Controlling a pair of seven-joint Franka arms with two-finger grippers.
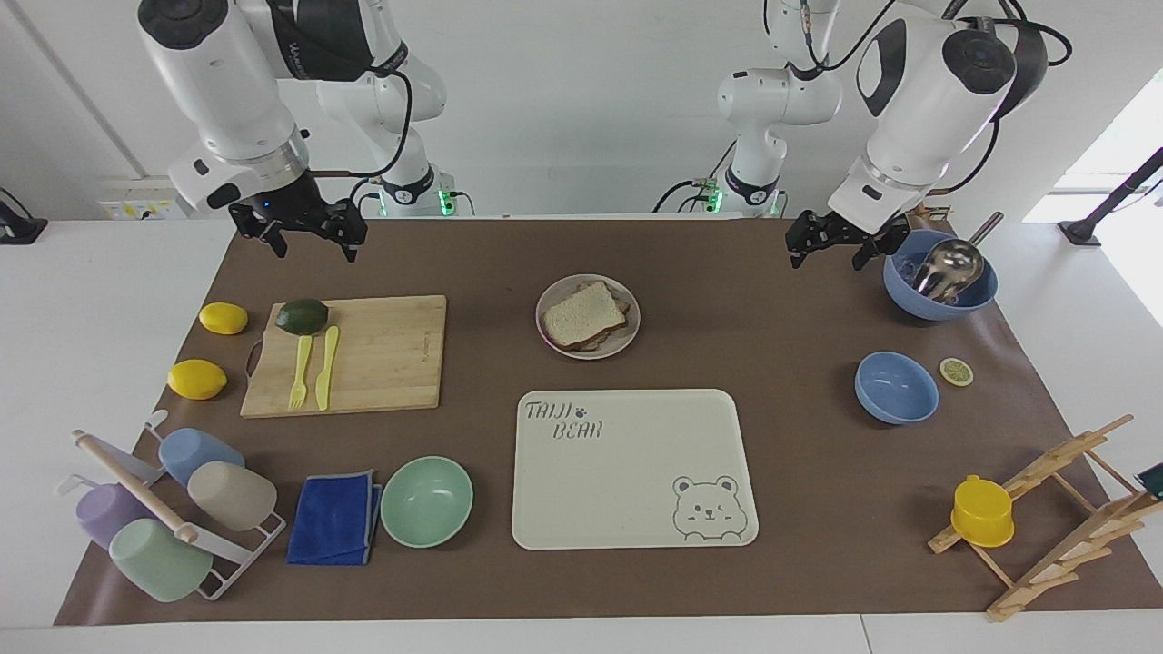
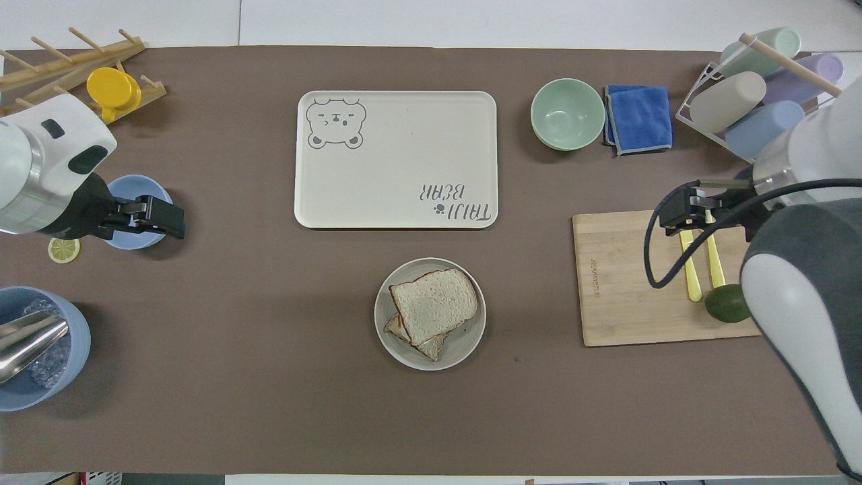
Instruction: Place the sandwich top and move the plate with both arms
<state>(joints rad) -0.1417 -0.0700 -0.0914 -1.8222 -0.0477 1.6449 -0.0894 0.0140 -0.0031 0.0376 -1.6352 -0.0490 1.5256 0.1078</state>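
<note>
The plate sits mid-table, nearer to the robots than the bear-print tray; it also shows in the overhead view. The sandwich top lies on it, askew over a lower slice whose corner sticks out; it also shows from above. My right gripper is open and empty, raised over the cutting board's area at the right arm's end. My left gripper is open and empty, raised beside the large blue bowl; from above it covers the small blue bowl.
Bear-print tray. Cutting board with avocado, yellow fork and knife; two lemons beside it. Mint bowl, blue cloth, cup rack. Large blue bowl with ladle, small blue bowl, lemon slice, wooden rack with yellow cup.
</note>
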